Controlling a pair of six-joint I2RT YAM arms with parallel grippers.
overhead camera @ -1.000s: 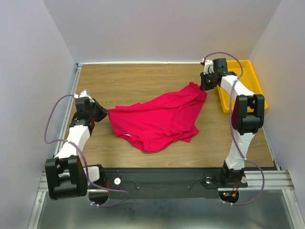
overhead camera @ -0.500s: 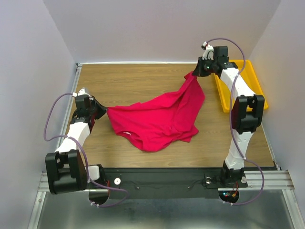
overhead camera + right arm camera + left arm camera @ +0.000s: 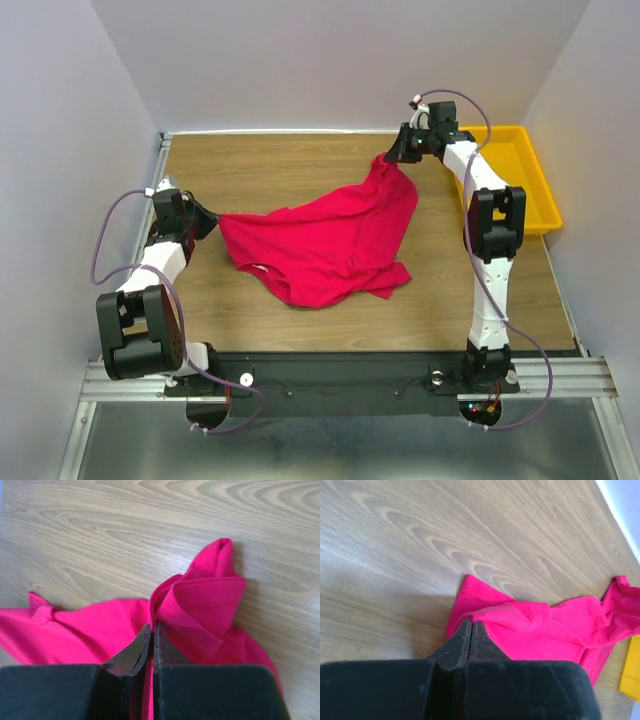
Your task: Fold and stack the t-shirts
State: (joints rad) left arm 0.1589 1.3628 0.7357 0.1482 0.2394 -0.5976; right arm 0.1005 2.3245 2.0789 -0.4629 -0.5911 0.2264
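Right gripper point(image 3: 389, 158) farther left; it and left gripper point(image 3: 208, 216) tight on t-shirt point(image 3: 320, 242), pinched edges hidden.

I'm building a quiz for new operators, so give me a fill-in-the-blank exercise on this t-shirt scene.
1. The table holds ____ t-shirt, crumpled rather than folded.
2. The left gripper and the right gripper are both ____ on its cloth.
3. The colour of the tray at the far right is ____.

Missing words: one; shut; yellow.
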